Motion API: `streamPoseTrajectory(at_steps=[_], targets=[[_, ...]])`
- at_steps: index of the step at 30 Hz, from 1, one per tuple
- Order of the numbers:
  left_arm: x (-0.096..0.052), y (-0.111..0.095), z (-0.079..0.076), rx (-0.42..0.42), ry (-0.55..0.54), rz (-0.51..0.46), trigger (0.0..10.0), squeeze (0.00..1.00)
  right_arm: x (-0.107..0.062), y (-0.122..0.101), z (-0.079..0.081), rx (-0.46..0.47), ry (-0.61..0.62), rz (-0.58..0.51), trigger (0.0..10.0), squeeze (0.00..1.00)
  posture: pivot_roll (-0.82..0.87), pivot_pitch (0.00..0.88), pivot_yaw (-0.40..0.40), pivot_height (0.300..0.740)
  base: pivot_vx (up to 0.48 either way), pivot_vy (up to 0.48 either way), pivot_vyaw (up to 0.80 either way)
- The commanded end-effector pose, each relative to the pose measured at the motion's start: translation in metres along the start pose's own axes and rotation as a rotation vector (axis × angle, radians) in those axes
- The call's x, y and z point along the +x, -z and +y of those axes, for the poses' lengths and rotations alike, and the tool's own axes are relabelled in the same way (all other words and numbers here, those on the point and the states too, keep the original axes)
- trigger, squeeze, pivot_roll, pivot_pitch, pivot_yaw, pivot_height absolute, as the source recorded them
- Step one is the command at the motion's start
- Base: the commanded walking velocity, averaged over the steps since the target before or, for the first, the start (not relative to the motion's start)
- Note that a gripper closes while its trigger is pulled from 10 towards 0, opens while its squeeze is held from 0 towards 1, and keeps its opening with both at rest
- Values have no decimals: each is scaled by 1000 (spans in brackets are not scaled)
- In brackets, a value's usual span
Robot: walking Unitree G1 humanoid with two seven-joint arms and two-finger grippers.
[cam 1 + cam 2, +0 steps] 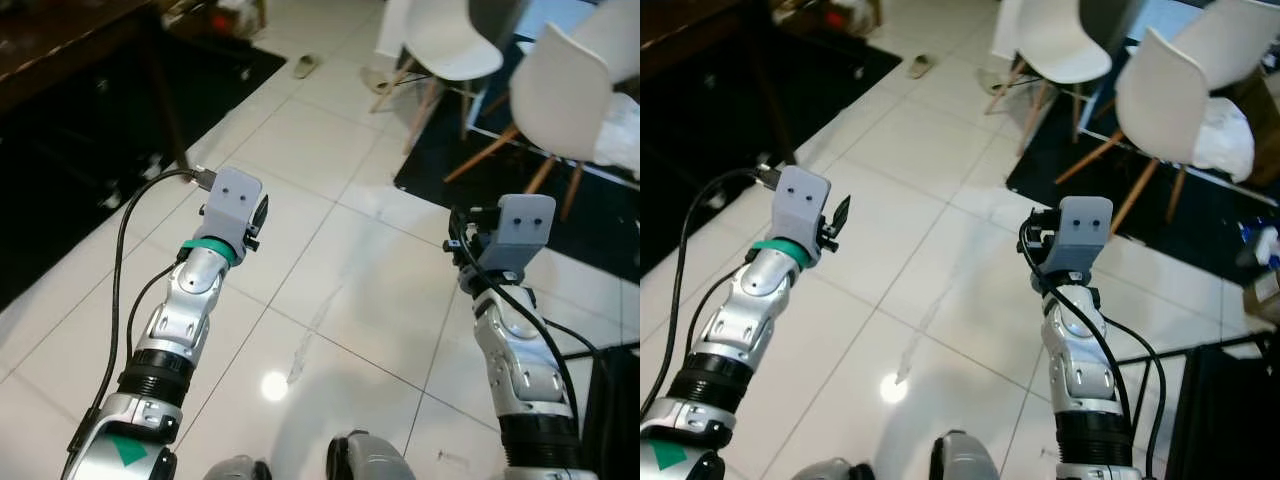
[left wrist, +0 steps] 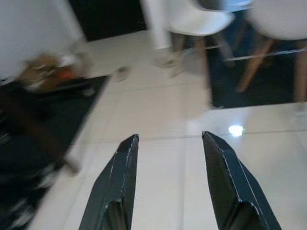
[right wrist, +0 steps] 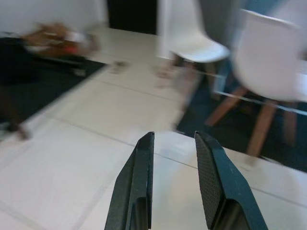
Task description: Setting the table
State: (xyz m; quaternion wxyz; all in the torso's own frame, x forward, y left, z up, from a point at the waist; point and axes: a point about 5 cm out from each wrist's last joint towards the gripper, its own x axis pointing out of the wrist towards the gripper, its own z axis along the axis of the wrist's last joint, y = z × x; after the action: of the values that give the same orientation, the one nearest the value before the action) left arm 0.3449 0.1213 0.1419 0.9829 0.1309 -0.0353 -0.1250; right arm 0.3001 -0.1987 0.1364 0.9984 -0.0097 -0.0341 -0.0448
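A white tiled floor (image 1: 330, 290) spreads ahead. Far left stands one dark wooden table (image 1: 60, 40) on a black rug (image 1: 90, 160). Far right, three white chairs (image 1: 450, 45) stand on another dark rug, and two slippers (image 1: 306, 66) lie on the tiles beyond. The left gripper (image 2: 170, 179) and right gripper (image 3: 173, 179) hover over the tiles, each with its fingers parted and nothing between them.

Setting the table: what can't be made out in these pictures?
- Dark table: cut off by the left eye view's edge, top unseen.
- Clutter on the floor: blurred in the left wrist view, unidentifiable.
- Far chair: back cut off by the top edge.
- Both wrist views blurred.
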Motion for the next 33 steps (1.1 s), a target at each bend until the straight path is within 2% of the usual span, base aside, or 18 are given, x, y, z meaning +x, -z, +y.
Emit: streamPoseTrajectory(at_steps=[1, 12, 14, 15, 18, 23, 26, 28, 30, 33], targets=[[-1, 3, -5, 11, 23, 5, 10000, 51, 0, 0, -1, 8, 12, 2, 10000, 0, -120, 0, 25, 740, 401, 0, -800], [-1, 6, -4, 15, 17, 10, 10000, 47, -1, 1, -1, 13, 19, 4, 10000, 0, -120, 0, 29, 740, 401, 0, -800], [-3, 10, -3, 16, 5, 21, 10000, 47, -1, 3, 2, 8, 6, 10, 10000, 0, -104, 0, 23, 740, 398, 0, 0], [-9, 18, 1, 21, -34, 43, 10000, 47, 0, 7, 9, 2, -25, 21, 10000, 0, -85, 0, 11, 740, 382, 0, 0], [-12, 23, 3, 24, -55, 53, 10000, 47, 1, 9, 13, 1, -39, 26, 10000, 0, -85, 0, 11, 740, 382, 0, 0], [-36, 36, 25, 36, -240, 56, 10000, 43, 13, 4, 33, 22, -119, -3, 10000, 0, -23, 0, -27, 740, 368, 0, 0], [-36, 36, 25, 36, -240, 56, 10000, 43, 13, 4, 33, 22, -119, -3, 10000, 0, -23, 0, -27, 740, 360, 0, 0], [-44, 35, 33, 42, -296, 48, 10000, 35, 21, -7, 47, 71, -191, -43, 10000, 0, 18, 0, -42, 740, 349, 0, 0], [-44, 35, 33, 42, -296, 48, 10000, 35, 21, -7, 47, 71, -191, -43, 10000, 0, 18, 0, -42, 740, 349, 0, 0], [-41, 25, 35, 51, -305, 11, 10000, 39, 26, -21, 61, 133, -268, -88, 10000, 0, 23, 0, -43, 740, 349, 0, 0]])
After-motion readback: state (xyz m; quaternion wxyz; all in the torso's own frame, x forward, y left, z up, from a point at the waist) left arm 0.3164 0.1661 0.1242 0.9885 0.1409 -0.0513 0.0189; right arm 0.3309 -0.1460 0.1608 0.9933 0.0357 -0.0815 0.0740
